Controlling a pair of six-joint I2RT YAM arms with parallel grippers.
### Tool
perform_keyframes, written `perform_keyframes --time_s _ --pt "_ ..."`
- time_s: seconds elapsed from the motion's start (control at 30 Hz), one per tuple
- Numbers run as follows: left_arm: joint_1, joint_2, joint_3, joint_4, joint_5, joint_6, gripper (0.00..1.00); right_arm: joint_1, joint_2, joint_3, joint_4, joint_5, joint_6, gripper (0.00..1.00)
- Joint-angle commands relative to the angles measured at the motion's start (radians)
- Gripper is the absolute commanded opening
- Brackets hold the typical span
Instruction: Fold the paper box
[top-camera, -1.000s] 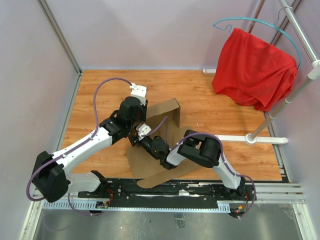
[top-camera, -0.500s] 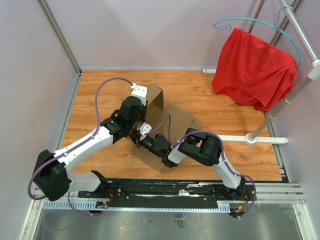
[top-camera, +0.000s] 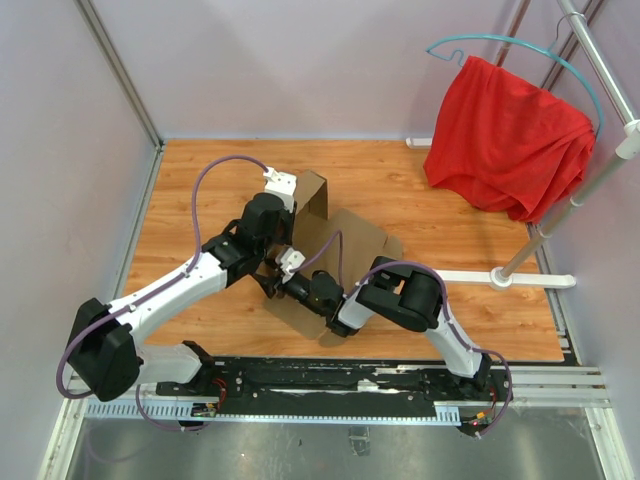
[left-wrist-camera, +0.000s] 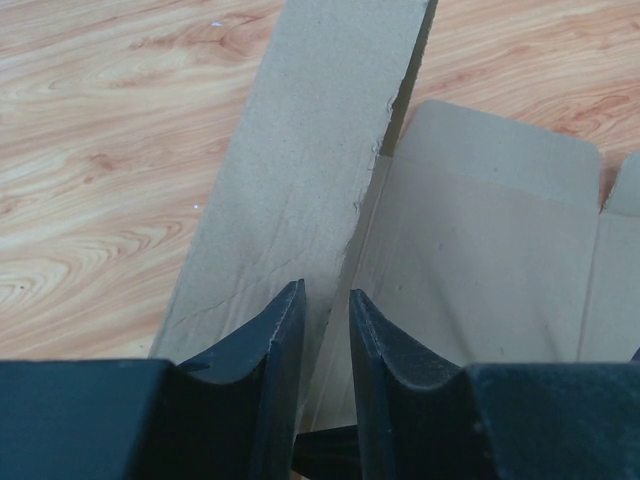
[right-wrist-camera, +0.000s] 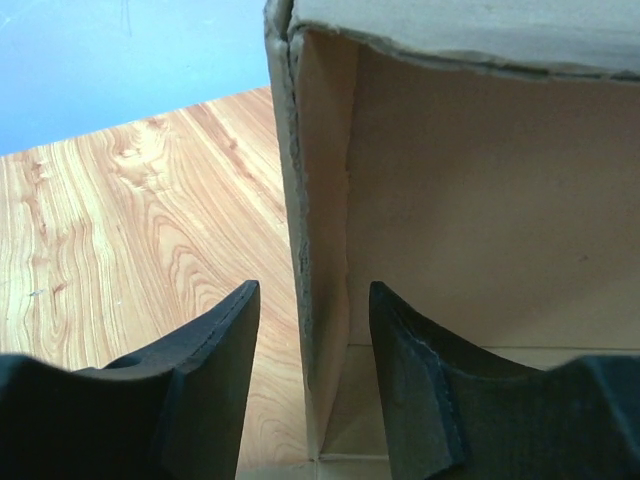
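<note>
The paper box (top-camera: 362, 243) is plain brown cardboard lying mid-table with one wall standing up at its far left. My left gripper (top-camera: 283, 240) is at that wall. In the left wrist view the paper box (left-wrist-camera: 300, 150) runs away from the gripper (left-wrist-camera: 327, 300), whose jaws are nearly together on the wall's edge. My right gripper (top-camera: 280, 283) is at the box's near left corner. In the right wrist view the gripper (right-wrist-camera: 312, 295) is open, astride the upright wall of the box (right-wrist-camera: 480, 200), one finger outside and one inside, not touching.
A red cloth (top-camera: 510, 135) hangs on a teal hanger from a white rack (top-camera: 570, 190) at the back right; its foot bar (top-camera: 500, 277) lies on the wooden table (top-camera: 200, 180). Purple walls close in left and back. A metal rail runs along the near edge.
A second ago the cardboard lay wider, with a panel reaching the near edge and its wall further right. It is now drawn in, with the wall standing at the far left. Little has changed in the last half second.
</note>
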Motion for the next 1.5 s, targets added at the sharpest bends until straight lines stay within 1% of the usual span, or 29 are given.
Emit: perform_keyframes --time_s 0.0,0.1,0.17,0.2,0.23,0.27,0.3,0.37,0.43,0.5,0.6,0.67,0.77,0.83,0.87,0.93,1.0,1.07,1.13,1.17,1.2,1.23,1.27,1.33,1.4,1.47 --pt "0.003 0.019 0.003 -0.060 0.005 0.014 0.31 -0.009 0.019 -0.016 0.046 -0.021 -0.028 0.49" --pt "0.003 0.017 0.003 -0.060 0.003 0.013 0.31 -0.009 0.035 -0.009 0.043 -0.046 -0.036 0.49" --pt "0.003 0.013 0.004 -0.060 -0.002 0.014 0.31 -0.009 0.044 0.004 0.035 -0.068 -0.042 0.46" --pt "0.003 0.011 0.002 -0.059 -0.002 0.014 0.31 -0.009 0.047 0.009 0.033 -0.078 -0.045 0.40" --pt "0.003 0.008 0.002 -0.058 -0.003 0.013 0.30 -0.010 0.049 0.011 0.032 -0.093 -0.050 0.32" --pt "0.003 0.003 0.003 -0.059 -0.009 0.014 0.30 -0.011 0.049 0.013 0.032 -0.104 -0.056 0.20" --pt "0.003 -0.006 0.003 -0.059 -0.017 0.015 0.30 -0.011 0.047 0.010 0.031 -0.112 -0.063 0.12" --pt "0.003 -0.035 0.003 -0.055 -0.051 0.018 0.30 -0.011 0.033 -0.001 0.024 -0.124 -0.078 0.01" --pt "0.003 -0.074 -0.005 -0.043 -0.081 0.024 0.31 -0.012 0.008 -0.018 0.006 -0.128 -0.100 0.01" --pt "0.003 -0.116 -0.009 -0.041 -0.111 0.028 0.31 -0.014 -0.037 -0.040 -0.051 -0.138 -0.134 0.01" --pt "0.003 -0.198 -0.004 -0.043 -0.158 0.035 0.32 -0.016 -0.144 -0.084 -0.206 -0.171 -0.220 0.01" --pt "0.003 -0.273 -0.008 -0.042 -0.205 0.037 0.32 -0.020 -0.262 -0.112 -0.367 -0.208 -0.309 0.01" --pt "0.003 -0.400 -0.026 -0.039 -0.268 0.034 0.33 -0.020 -0.439 -0.129 -0.707 -0.242 -0.456 0.01" --pt "0.003 -0.482 -0.053 -0.038 -0.291 0.029 0.33 -0.020 -0.541 -0.108 -1.007 -0.236 -0.536 0.01" --pt "0.003 -0.518 -0.063 -0.043 -0.296 0.022 0.33 -0.020 -0.585 -0.092 -1.139 -0.236 -0.574 0.03" --pt "0.003 -0.571 -0.080 -0.067 -0.293 0.003 0.33 -0.020 -0.652 -0.042 -1.358 -0.253 -0.639 0.14" --pt "0.003 -0.584 -0.093 -0.103 -0.273 -0.015 0.33 -0.020 -0.682 0.025 -1.566 -0.299 -0.697 0.25" --pt "0.003 -0.586 -0.102 -0.142 -0.265 -0.031 0.33 -0.018 -0.676 0.110 -1.761 -0.337 -0.734 0.26" --pt "0.003 -0.597 -0.113 -0.168 -0.253 -0.043 0.33 -0.013 -0.643 0.194 -1.925 -0.343 -0.754 0.27" --pt "0.003 -0.607 -0.120 -0.177 -0.248 -0.047 0.33 -0.010 -0.616 0.231 -1.985 -0.340 -0.766 0.30" --pt "0.003 -0.623 -0.127 -0.184 -0.250 -0.052 0.33 -0.006 -0.590 0.260 -2.029 -0.322 -0.775 0.36" --pt "0.003 -0.638 -0.136 -0.187 -0.254 -0.056 0.33 0.001 -0.569 0.283 -2.042 -0.273 -0.770 0.40" --pt "0.003 -0.658 -0.144 -0.190 -0.264 -0.060 0.33 0.005 -0.554 0.296 -2.043 -0.234 -0.765 0.42" --pt "0.003 -0.702 -0.165 -0.195 -0.290 -0.066 0.33 0.010 -0.562 0.287 -1.998 -0.222 -0.759 0.49" --pt "0.003 -0.752 -0.189 -0.207 -0.320 -0.076 0.33 0.013 -0.614 0.239 -1.905 -0.240 -0.751 0.52" --pt "0.003 -0.801 -0.217 -0.220 -0.343 -0.097 0.33 0.014 -0.707 0.184 -1.820 -0.267 -0.731 0.55"
